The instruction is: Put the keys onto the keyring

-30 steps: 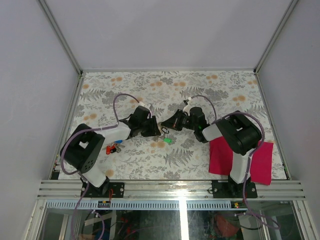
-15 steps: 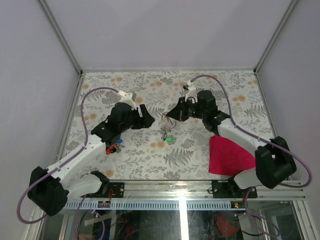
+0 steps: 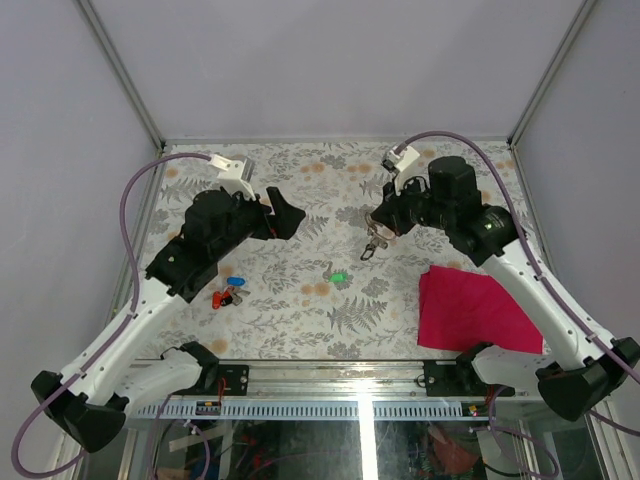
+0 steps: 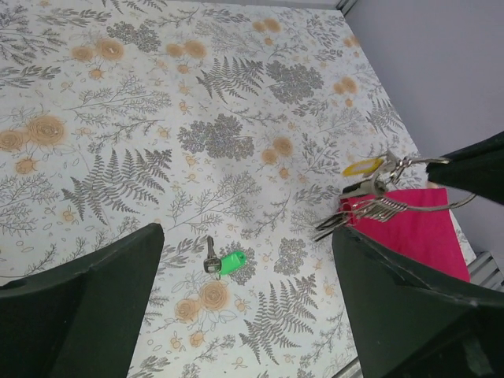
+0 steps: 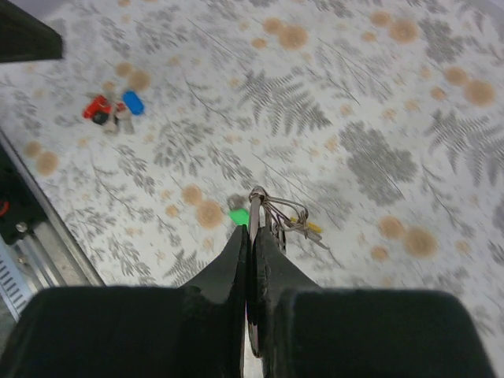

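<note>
The top view looks down from behind, far off. Both wrist views hang closer, facing the tabletop and sharing the green key (image 3: 337, 277)

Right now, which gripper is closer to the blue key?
Left. The left gripper hovers open beyond the blue key; the right gripper, pinching the keyring, is farther off to its right.

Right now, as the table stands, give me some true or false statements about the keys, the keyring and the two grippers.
1. The right gripper is shut on the keyring, lifted off the table. True.
2. The green key hangs on the keyring. False: it lies alone on the table.
3. The left gripper holds the blue key. False: it is open and empty; the blue key lies beside the red key.
4. The red cloth has no key on it. True.
</note>
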`<state>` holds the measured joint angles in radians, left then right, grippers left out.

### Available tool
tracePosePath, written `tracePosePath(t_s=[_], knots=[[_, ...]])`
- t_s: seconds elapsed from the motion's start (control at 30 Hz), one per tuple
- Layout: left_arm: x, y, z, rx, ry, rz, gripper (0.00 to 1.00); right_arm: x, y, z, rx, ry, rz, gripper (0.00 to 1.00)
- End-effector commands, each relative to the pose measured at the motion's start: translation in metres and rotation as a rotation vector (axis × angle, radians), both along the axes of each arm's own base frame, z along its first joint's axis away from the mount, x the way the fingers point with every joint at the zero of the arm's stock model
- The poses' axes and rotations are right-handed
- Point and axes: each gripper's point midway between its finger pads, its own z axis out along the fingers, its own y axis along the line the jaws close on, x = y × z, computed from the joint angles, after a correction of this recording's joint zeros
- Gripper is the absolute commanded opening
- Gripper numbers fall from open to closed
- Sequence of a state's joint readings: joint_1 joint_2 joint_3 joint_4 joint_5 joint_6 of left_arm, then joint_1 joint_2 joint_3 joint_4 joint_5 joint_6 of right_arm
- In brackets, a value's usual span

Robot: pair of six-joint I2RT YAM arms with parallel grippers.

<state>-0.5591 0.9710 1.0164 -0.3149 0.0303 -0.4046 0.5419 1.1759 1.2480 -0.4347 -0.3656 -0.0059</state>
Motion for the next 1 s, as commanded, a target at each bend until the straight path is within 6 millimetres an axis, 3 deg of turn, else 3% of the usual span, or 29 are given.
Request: tracePosePath(t_s=[0.0,0.07,0.23,0.33,0.5,0.7,0.83,0.97], knots=[[-0.012,0.001,0.011,0.005,-0.031,-0.054,0.91,-0.008,-0.040,-0.009,-0.227,0.090,-0.107,0.00],[-0.015,0.002,0.010,0.001,-0.039,-0.055,0.91,-0.013,-0.038,-0.014,-0.259,0.169,-0.112,0.00],[-0.026,0.011,0.010,0.001,-0.071,-0.054,0.91,-0.047,0.011,-0.027,-0.421,0.175,-0.005,0.00],[-0.032,0.016,0.010,0.002,-0.086,-0.051,0.91,-0.056,0.023,-0.034,-0.400,0.195,0.001,0.00],[-0.045,0.016,0.016,-0.032,-0.128,-0.085,0.91,-0.057,0.034,0.001,-0.175,0.148,-0.057,0.00],[-0.055,0.008,0.040,-0.098,-0.193,-0.150,0.91,-0.063,0.045,0.033,0.041,0.221,-0.134,0.00],[-0.060,0.000,0.053,-0.130,-0.233,-0.202,0.91,-0.066,0.047,0.049,0.118,0.262,-0.167,0.00],[-0.068,-0.010,0.064,-0.164,-0.263,-0.267,0.89,-0.077,0.048,0.064,0.112,0.222,-0.070,0.00]])
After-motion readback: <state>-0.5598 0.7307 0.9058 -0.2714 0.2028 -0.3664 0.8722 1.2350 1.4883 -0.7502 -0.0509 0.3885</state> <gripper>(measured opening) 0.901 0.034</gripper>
